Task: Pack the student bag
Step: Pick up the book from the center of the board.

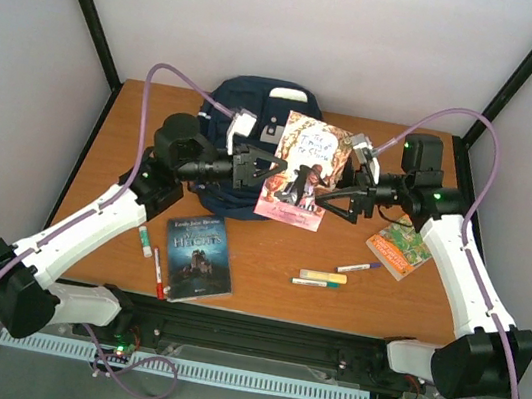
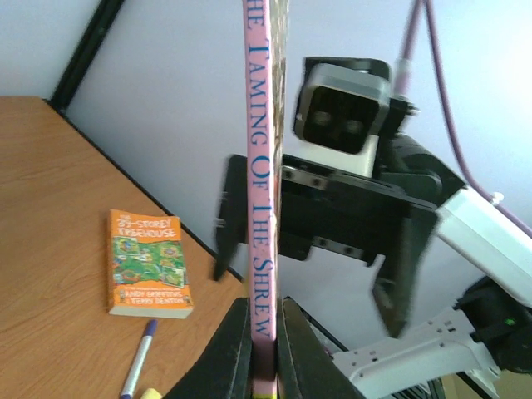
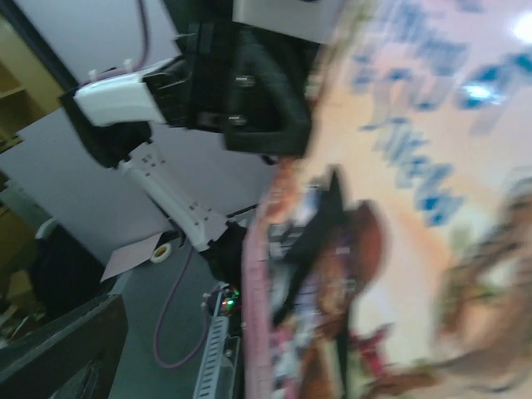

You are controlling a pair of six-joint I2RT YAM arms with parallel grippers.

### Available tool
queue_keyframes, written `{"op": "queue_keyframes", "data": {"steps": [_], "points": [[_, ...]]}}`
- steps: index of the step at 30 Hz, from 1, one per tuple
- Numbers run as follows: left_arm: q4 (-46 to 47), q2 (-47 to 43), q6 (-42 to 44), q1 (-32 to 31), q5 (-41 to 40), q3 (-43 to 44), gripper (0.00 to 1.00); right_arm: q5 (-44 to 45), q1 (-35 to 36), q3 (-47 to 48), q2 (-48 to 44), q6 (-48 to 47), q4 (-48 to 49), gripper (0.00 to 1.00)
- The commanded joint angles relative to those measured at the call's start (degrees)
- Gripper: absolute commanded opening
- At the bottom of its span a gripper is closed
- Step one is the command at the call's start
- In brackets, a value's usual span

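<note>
Wooden desk (image 1: 268, 251) between white walls carries the student bag (image 1: 252, 96) at its far edge, beyond the left arm. The left fingers (image 2: 224, 362) pinch the spine of a pink book (image 2: 259, 208), raised above the desk; the right fingers (image 2: 401, 266) stand spread on both sides of it.

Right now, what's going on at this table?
The left gripper is shut on the pink book, holding it above the table near the student bag. The right gripper is open, jaws either side of the book. A dark blue book, an orange book and some pens lie on the table.
</note>
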Motion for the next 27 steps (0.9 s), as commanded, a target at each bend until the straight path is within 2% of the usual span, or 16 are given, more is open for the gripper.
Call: {"op": "queue_keyframes", "data": {"steps": [1,9,13,17,20,24,27], "points": [[1.93,-1.05,0.69,1.85,-4.32,-1.45,0.01,-8.61,0.41,2.09,-0.66,-6.63,-9.61,0.95],[1.28,-0.92,1.00,2.49,-7.62,-2.96,0.01,-7.05,0.39,1.79,-2.57,1.00,-5.53,0.87],[1.24,-0.96,1.26,2.49,-8.81,-3.44,0.01,-1.91,0.41,0.65,-2.94,9.09,0.58,0.79],[1.54,-0.65,0.96,2.51,-9.02,-4.16,0.01,5.09,0.37,-2.98,-5.84,20.52,11.20,0.62],[1.68,-0.61,0.99,2.49,-9.31,-4.67,0.01,7.36,0.38,-3.48,-6.55,23.28,13.35,0.49],[1.76,-0.20,1.08,2.50,-9.50,-4.99,0.01,9.23,0.37,-3.84,-6.27,25.57,15.11,0.24],[1.89,0.15,1.08,2.54,-9.47,-5.20,0.01,10.11,0.37,-4.13,-5.55,25.71,15.46,0.20]]}}
